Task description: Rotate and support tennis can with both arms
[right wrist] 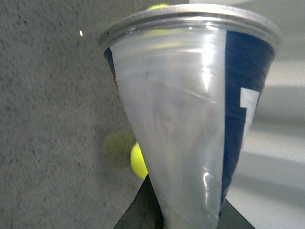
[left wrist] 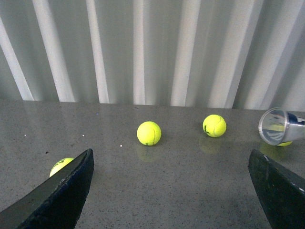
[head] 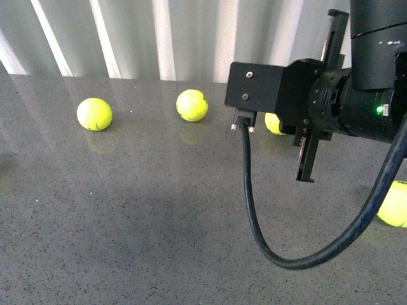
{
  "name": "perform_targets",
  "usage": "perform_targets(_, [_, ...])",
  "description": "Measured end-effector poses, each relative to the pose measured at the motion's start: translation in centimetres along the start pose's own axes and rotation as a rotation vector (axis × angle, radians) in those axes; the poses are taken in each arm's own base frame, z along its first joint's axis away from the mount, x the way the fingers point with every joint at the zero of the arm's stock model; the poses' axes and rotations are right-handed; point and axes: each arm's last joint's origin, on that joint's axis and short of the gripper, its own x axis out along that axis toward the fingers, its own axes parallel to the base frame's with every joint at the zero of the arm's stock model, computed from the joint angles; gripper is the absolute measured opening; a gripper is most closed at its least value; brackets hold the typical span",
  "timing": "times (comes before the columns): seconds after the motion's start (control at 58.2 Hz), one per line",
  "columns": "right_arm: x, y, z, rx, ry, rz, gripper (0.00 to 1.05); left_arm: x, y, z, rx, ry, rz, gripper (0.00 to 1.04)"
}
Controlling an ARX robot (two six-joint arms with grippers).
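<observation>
Two claws: right claw [right wrist: 186, 217] pinches the clear, metal-rimmed tennis can [right wrist: 181, 119]; left claw [left wrist: 170, 153] spread.

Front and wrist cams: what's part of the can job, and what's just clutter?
Job:
- can, gripped by the right gripper
- left gripper, open and empty

Lying about:
- ball
- second and third balls
- two more balls, one partly hidden by the right arm, one cut off at the front view's right edge, all on the table

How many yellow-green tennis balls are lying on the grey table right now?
5 yellow-green tennis balls: one seen only by the left wrist cam, one at far left, one left of centre, one peeking from behind the black right arm, one cut off at the right edge. The arm may hide more.
</observation>
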Motion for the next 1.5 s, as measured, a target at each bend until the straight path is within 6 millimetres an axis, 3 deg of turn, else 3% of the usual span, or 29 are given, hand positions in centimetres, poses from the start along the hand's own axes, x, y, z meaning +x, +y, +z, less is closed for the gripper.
perform_targets(0.241, [3.2,0.7,5.6,0.058,-0.146,0.091,0.06,0.0,0.0,0.0,0.000,0.000,0.000,0.98])
perform_targets(0.499, [4.7,2.4,8.5,0.112,-0.192,0.209,0.06,0.0,0.0,0.0,0.000,0.001,0.000,0.98])
perform_targets(0.911, [6.5,5.2,9.2,0.172,-0.172,0.333,0.06,0.0,0.0,0.0,0.000,0.001,0.000,0.98])
perform_targets(1.496, [7.4,5.9,9.1,0.168,-0.138,0.317,0.08,0.0,0.0,0.0,0.000,0.001,0.000,0.98])
